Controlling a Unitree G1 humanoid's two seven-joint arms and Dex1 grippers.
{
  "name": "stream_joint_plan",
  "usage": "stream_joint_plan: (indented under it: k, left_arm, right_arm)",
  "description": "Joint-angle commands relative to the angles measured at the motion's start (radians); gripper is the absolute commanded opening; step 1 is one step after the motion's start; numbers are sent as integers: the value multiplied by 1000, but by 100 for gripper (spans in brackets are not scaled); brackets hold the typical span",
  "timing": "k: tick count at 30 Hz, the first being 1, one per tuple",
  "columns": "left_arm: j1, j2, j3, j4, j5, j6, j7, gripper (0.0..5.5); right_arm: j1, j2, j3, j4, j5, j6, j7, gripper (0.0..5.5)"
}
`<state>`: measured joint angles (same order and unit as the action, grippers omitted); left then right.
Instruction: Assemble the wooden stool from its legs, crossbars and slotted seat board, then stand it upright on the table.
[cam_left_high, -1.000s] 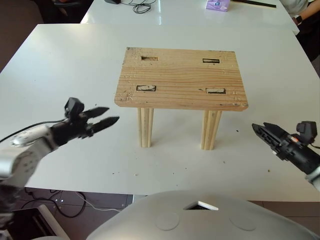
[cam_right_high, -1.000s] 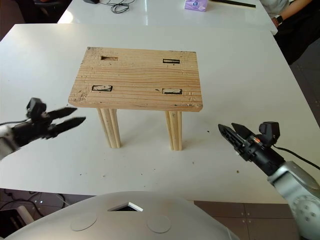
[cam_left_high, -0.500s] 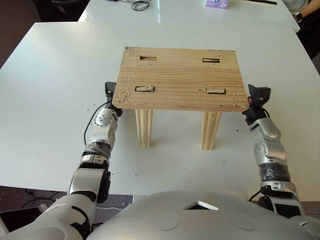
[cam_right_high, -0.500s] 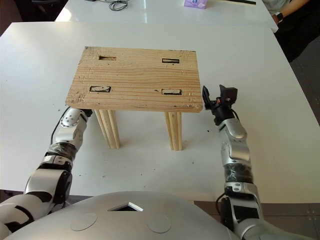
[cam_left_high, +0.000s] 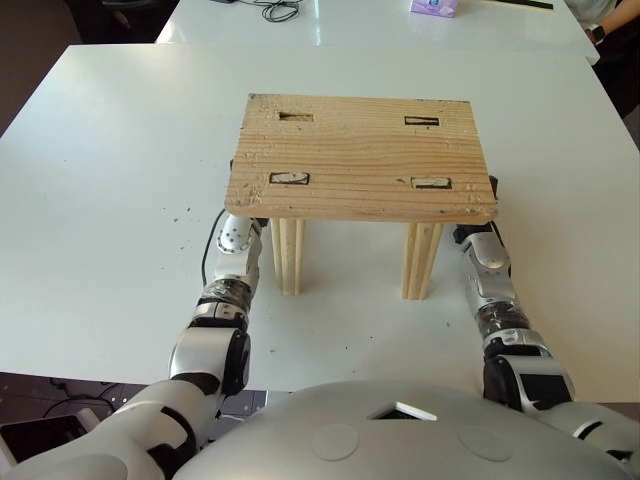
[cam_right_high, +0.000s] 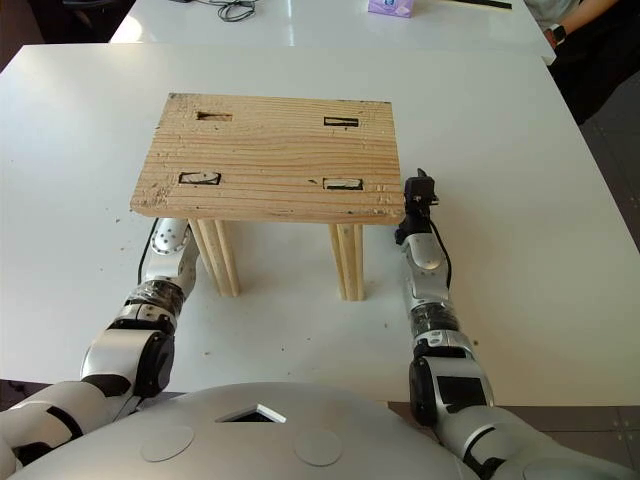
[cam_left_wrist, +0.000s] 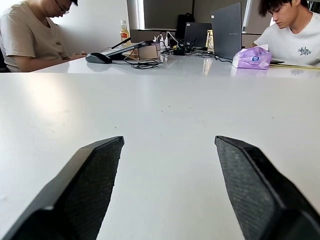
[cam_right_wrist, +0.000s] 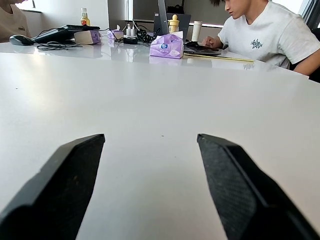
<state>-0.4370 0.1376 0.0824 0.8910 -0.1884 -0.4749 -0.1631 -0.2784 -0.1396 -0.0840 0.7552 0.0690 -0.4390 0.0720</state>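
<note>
1. The stool (cam_left_high: 360, 160) stands upright in the middle of the frame on the white table (cam_left_high: 120, 150). Its seat (cam_left_high: 365, 185) is on top, and the two near legs (cam_left_high: 291, 255) are straight below it. It has the same place and pose as one second ago.
2. What has changed is the arms. One second ago both claws were low, at the left and right edges of the frame, pointing inward and well apart from the stool. Half a second ago the arms were stretched forward, with the wrists at the near corners of the seat.
3. Now the left arm (cam_left_high: 228, 290) runs up just beside the near left leg, and its wrist goes under the lower left corner of the seat. The right arm (cam_right_high: 425, 270) has also come closer, with its wrist just beside the right edge of the seat.
4. The left claw (cam_left_wrist: 169, 142) has its fingers (cam_left_wrist: 95, 185) wide apart, with only bare table between them. The right claw (cam_right_wrist: 150, 137) is spread in the same way and holds nothing.
5. Whether a wrist touches the seat, I cannot tell.
6. In my judgement the stool is already assembled and standing, so the task looks nearly complete. The arms seem to close in on both sides to steady or check it. A push from either wrist could shift or tip the stool.
</note>
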Motion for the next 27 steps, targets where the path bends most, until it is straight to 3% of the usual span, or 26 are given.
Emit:
stream_joint_plan:
  k: [1,27]
  left_arm:
    - [-31,-8,16,40,25,-11,13,338]
    - [-33,-15,74,77,46,-139,-55,338]
  right_arm:
    - [-26,3,-17,67,-14,-19,-30,342]
    - [-138,-13,-40,240,-42,-117,-47,342]
